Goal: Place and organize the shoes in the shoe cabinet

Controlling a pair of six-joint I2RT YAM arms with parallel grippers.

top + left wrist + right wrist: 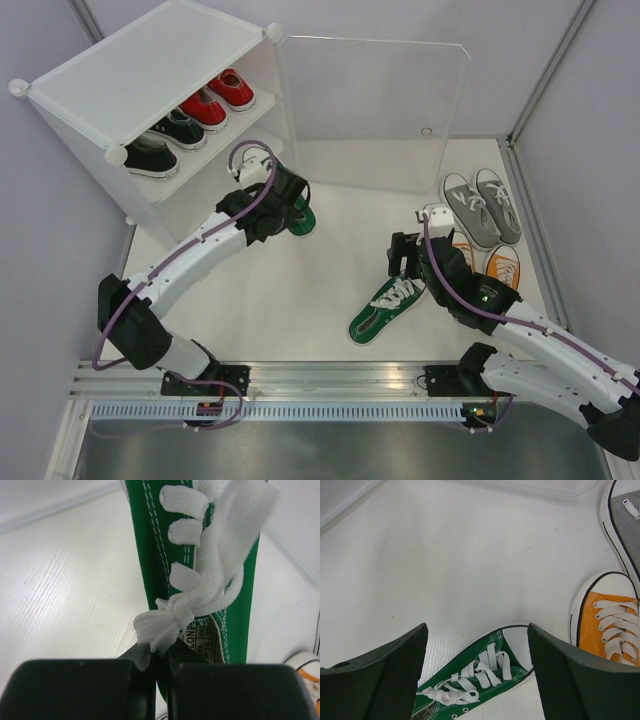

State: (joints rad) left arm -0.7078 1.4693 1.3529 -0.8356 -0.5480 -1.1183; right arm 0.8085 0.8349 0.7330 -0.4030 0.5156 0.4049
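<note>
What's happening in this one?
The left gripper is shut on a green shoe beside the cabinet. The right gripper hangs open over the second green shoe, which lies on the table. The red pair and black pair already sit on a cabinet shelf; the grey pair and orange pair wait on the table at right.

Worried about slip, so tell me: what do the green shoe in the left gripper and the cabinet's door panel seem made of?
The green shoe: matte woven canvas, probably, given its cloth look and rows of white stitching; its laces look like flat fabric. The door panel: likely rigid clear plastic, glossy, since the wall and floor show through it.
</note>
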